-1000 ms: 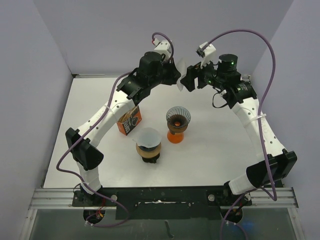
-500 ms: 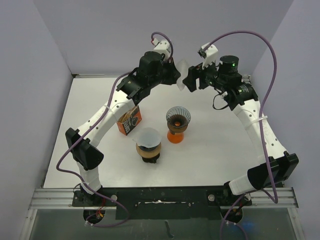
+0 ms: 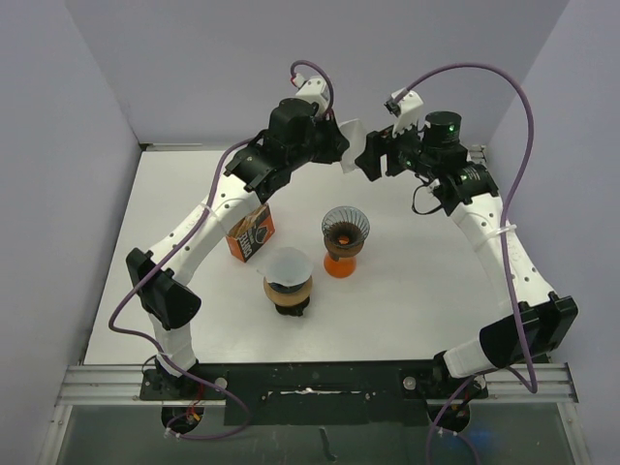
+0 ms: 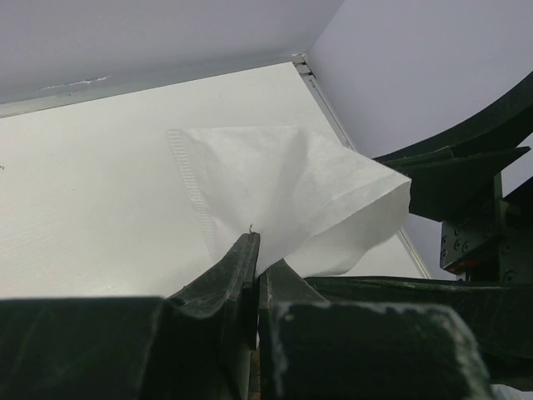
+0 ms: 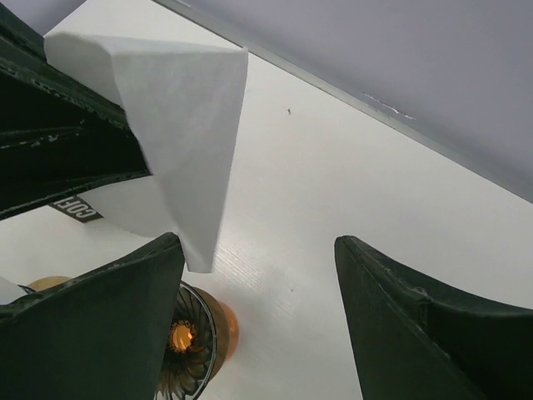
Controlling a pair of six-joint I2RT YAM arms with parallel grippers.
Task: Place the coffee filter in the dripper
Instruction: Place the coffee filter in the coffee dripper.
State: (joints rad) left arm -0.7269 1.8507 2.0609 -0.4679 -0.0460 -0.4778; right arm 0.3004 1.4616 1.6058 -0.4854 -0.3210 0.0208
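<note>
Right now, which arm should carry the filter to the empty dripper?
Left: the left gripper is shut on the coffee filter; the right gripper stands open and empty beside it.

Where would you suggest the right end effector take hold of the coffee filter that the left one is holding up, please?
Probably the free, flared rim of the coffee filter, opposite the left end effector's pinch. Come from the right end effector's own side, its open jaws straddling one thin paper wall edge-on.

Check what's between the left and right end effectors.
Only the coffee filter, pinched in the shut left end effector, hanging in front of the open right end effector. The top view shows it best.
</note>
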